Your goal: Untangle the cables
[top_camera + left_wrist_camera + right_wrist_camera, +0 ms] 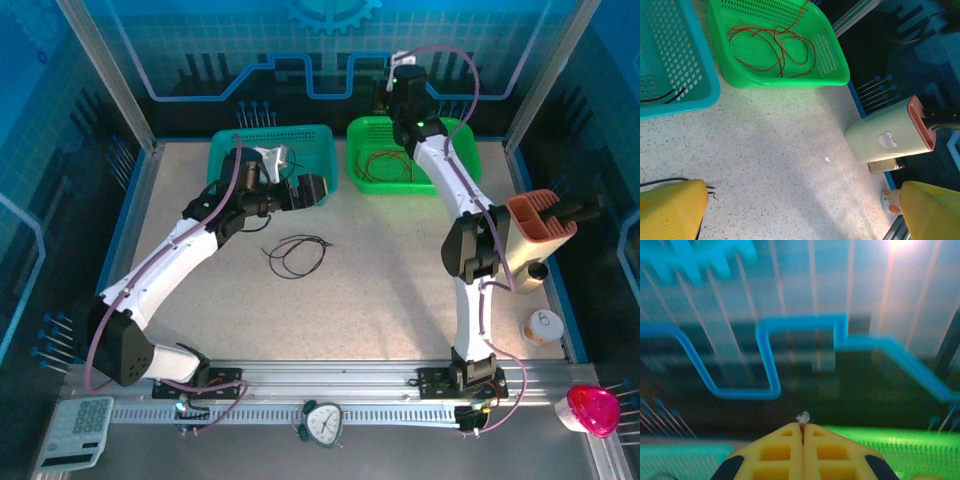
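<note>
Yellow fingers (772, 452) of the right claw (802, 432) are pressed together with no gap. They pinch the end of a thin red cable (802, 426), whose pale frayed tip pokes out just past the fingertips. This claw points at the blue back wall. Under it sits the green basket (790, 82), where the rest of the red cables (767, 47) lie in loose overlapping loops on the floor, and one strand climbs from the heap over the far rim. The left claw (802, 192) is spread wide and holds nothing, with bare speckled table (790, 150) between its two fingers. One black cable (670, 181) runs out from beside one finger, its two stripped ends resting on the table just past the tip. From above, that cable is a loose coil lying just nearer the arm bases than the claw. Ahead of the claw and to one side stands the teal basket (695, 97), with another black wire (662, 96) inside against its wall, next to the green basket. Further off, at the table's right edge, a cream holder (880, 140) with an orange-brown top lies tilted.
</note>
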`<action>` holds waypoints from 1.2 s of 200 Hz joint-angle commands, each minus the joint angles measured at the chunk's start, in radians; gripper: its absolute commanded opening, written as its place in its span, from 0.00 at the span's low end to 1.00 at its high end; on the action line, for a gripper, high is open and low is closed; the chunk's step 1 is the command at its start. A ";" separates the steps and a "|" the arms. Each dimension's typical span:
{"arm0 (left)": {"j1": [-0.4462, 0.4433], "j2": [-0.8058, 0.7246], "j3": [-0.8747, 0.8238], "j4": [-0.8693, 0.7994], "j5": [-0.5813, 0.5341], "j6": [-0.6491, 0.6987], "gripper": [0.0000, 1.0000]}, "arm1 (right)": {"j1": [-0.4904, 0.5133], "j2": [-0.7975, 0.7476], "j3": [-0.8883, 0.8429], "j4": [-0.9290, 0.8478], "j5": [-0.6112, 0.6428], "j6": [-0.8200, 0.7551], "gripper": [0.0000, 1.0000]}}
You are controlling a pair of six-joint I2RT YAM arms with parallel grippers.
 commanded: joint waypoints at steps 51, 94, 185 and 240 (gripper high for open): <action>-0.020 -0.033 0.004 -0.022 -0.028 -0.003 0.99 | -0.096 0.203 0.102 -0.348 -0.133 0.171 0.14; -0.024 -0.044 -0.005 -0.040 -0.047 0.004 0.99 | -0.147 0.164 0.062 -0.391 -0.175 0.223 0.53; -0.024 -0.056 -0.068 -0.113 -0.190 0.057 0.99 | -0.105 -0.121 -0.101 -0.247 -0.346 0.227 0.64; 0.027 -0.077 -0.239 -0.157 -0.347 -0.057 0.99 | 0.043 -0.453 -0.571 -0.025 -0.399 0.246 0.63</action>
